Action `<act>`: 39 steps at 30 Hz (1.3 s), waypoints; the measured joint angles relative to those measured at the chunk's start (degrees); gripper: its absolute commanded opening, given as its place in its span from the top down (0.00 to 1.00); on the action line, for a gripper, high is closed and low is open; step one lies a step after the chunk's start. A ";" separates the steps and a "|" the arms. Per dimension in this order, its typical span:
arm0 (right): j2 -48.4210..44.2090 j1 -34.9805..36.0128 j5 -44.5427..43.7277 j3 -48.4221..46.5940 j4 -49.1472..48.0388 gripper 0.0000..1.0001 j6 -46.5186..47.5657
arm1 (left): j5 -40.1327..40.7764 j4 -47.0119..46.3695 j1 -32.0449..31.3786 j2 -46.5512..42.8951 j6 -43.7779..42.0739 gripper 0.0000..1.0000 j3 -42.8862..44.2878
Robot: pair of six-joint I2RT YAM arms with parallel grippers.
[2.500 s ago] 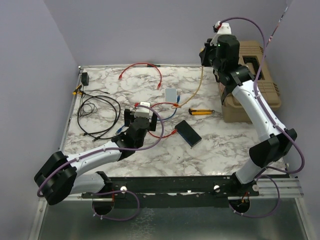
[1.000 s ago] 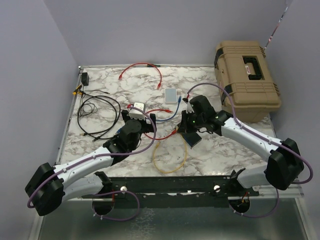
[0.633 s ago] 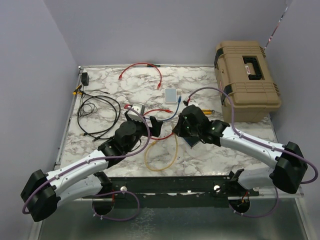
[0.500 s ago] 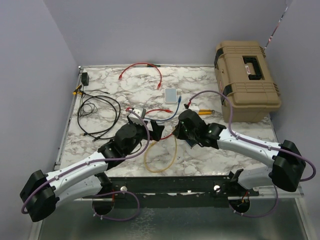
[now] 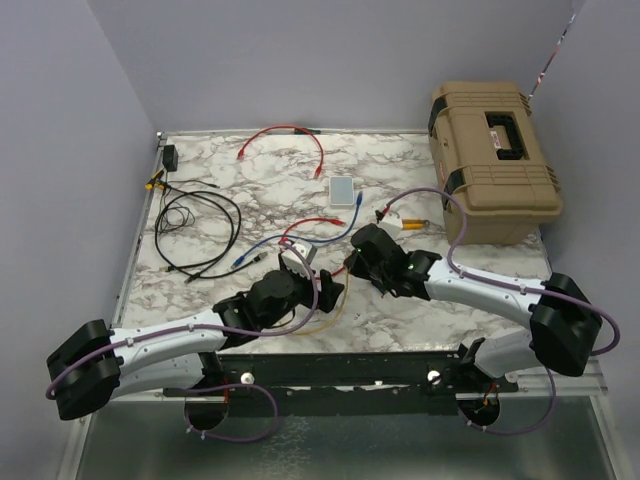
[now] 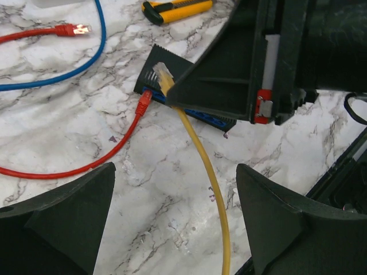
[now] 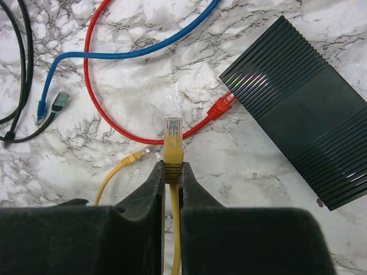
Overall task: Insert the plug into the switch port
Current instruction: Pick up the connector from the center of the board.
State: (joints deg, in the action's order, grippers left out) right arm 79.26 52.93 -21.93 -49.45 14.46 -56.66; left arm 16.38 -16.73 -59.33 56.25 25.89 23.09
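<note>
Pinching plug (image 7: pixel 172 137), right tool (image 7: pixel 172 167), tan case (image 5: pixel 470 195) closed

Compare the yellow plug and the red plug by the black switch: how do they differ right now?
Hold: the yellow plug is pinched in the right gripper; the red plug is in no gripper.
Position: the yellow plug sits apart from the switch; the red plug's tip meets the switch's edge, though I cannot tell whether it is seated.
Colour: one boot is yellow, the other red.
Shared: each ends a thin cable of its own colour.
</note>
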 measured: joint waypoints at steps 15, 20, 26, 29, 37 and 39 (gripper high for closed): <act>5.11 0.02 -0.70 0.00 -2.43 1.00 -3.80 | 4.26 -6.78 -3.54 13.16 1.97 0.32 -0.92; 5.11 0.02 0.11 0.37 -4.24 0.99 -4.24 | 4.98 -8.31 -4.66 19.52 2.21 0.41 0.17; 5.09 0.02 1.05 1.75 -5.70 0.99 -4.35 | 6.01 -11.34 -5.27 21.46 1.97 0.92 1.62; 4.96 0.00 1.03 1.92 -5.90 0.99 -3.91 | 6.08 -11.34 -5.29 21.46 1.97 1.00 1.60; 3.19 -0.68 2.56 4.04 -8.63 0.84 -1.36 | 5.95 -9.97 -5.01 20.06 1.73 1.00 1.55; 1.92 -1.81 4.68 5.86 -11.80 0.74 0.02 | 4.74 -9.64 -4.17 18.84 1.70 1.00 1.22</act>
State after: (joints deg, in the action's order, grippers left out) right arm 81.19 51.11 -17.26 -43.59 2.66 -56.64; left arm 21.12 -26.37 -63.51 75.09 27.59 24.32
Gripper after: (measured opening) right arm 0.145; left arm 0.017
